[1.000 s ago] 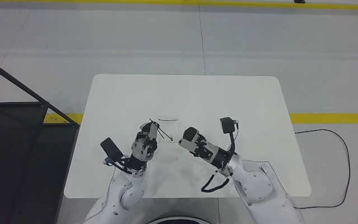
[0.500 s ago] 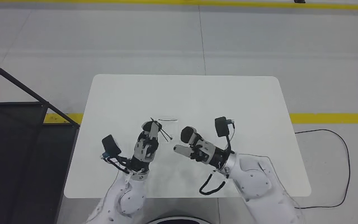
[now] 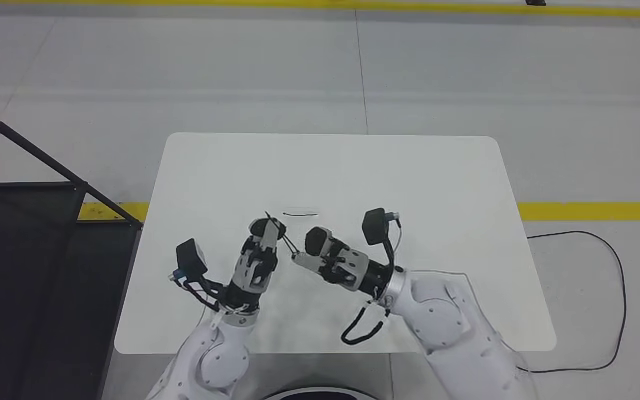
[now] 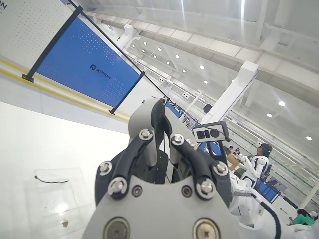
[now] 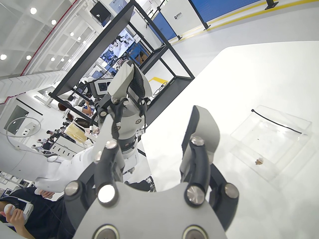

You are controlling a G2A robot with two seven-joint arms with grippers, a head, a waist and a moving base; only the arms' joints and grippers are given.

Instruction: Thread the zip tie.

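On the tabletop [image 3: 430,180]: a clear tray [image 5: 249,138] is set near the middle, at 12 o'clock from both pincers, judged to be where stock is kept within reach of either arm.
Spare zip tie [image 5: 276,122]: 1 black tie is laid flat inside the tray, apart from both pincers.
Held zip tie [image 4: 163,139]: 1 thin black strap is pinched in the air, at 6 o'clock from the tray. Its free length is pointed toward 4 o'clock, at the other arm. Which end carries the head cannot be told.
Left pincer [image 3: 267,232]: the pads are pressed together on the held zip tie. The pincer is raised off the tabletop with its fingertips toward 12 o'clock, judged to be so that the strap is presented clear of the surface and its free length left exposed.
Right pincer [image 3: 303,252]: the fingers are spread apart and nothing is held between them. It is placed just beside the left pincer, at its 4 o'clock and facing it, judged to be lined up so that the free length can be taken.
Step in hand: the threading is not yet done, and 2 grips are judged to be needed before the tail can be fed through the head.
Risk: the strap is slender and is judged likely to bend or slip if it is caught off-centre.
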